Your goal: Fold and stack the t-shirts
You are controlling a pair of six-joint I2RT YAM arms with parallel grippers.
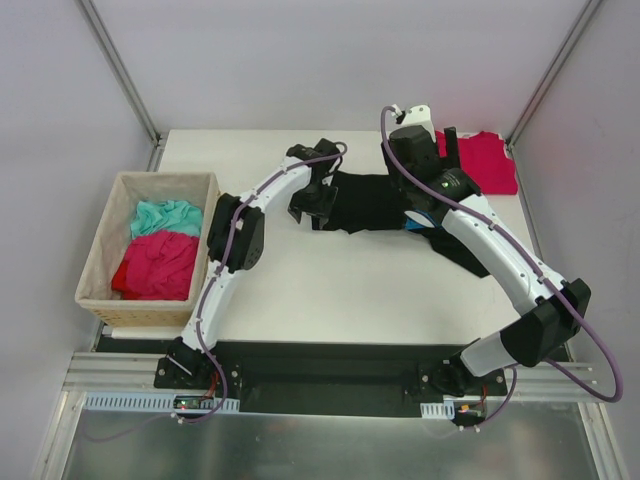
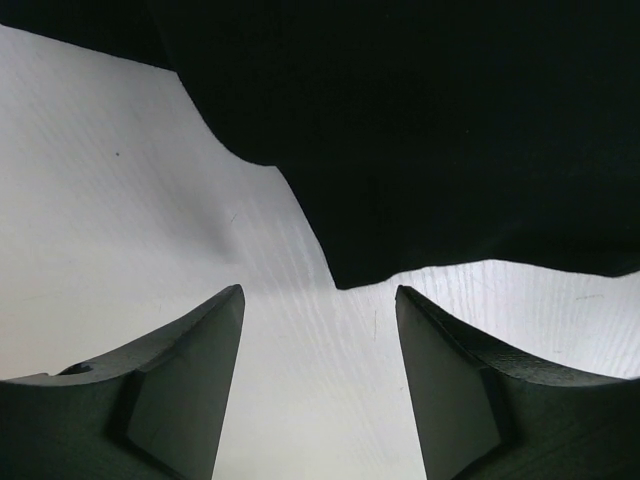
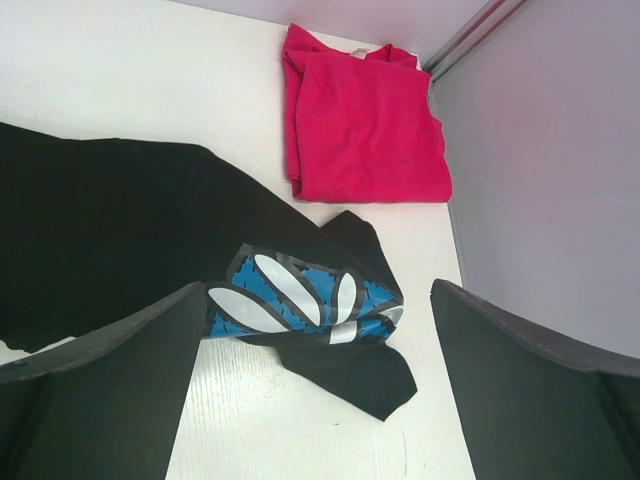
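Note:
The black t-shirt (image 1: 365, 200) lies crumpled mid-table, with a blue and white emblem (image 3: 300, 300) turned up at its right end. A red t-shirt (image 1: 487, 162) lies folded at the back right corner. My left gripper (image 1: 312, 212) is low over the table at the black shirt's left edge. In the left wrist view it (image 2: 320, 300) is open, with bare table between its fingers and the cloth edge (image 2: 345, 280) just ahead. My right gripper (image 1: 425, 150) hangs wide open above the emblem (image 1: 415, 222), holding nothing. The red shirt (image 3: 365, 120) lies beyond it.
A woven tan basket (image 1: 100, 250) stands at the table's left edge, holding a teal cloth (image 1: 165, 215) and a crimson cloth (image 1: 158, 265). Grey walls close in the table at the left, back and right (image 3: 560, 150).

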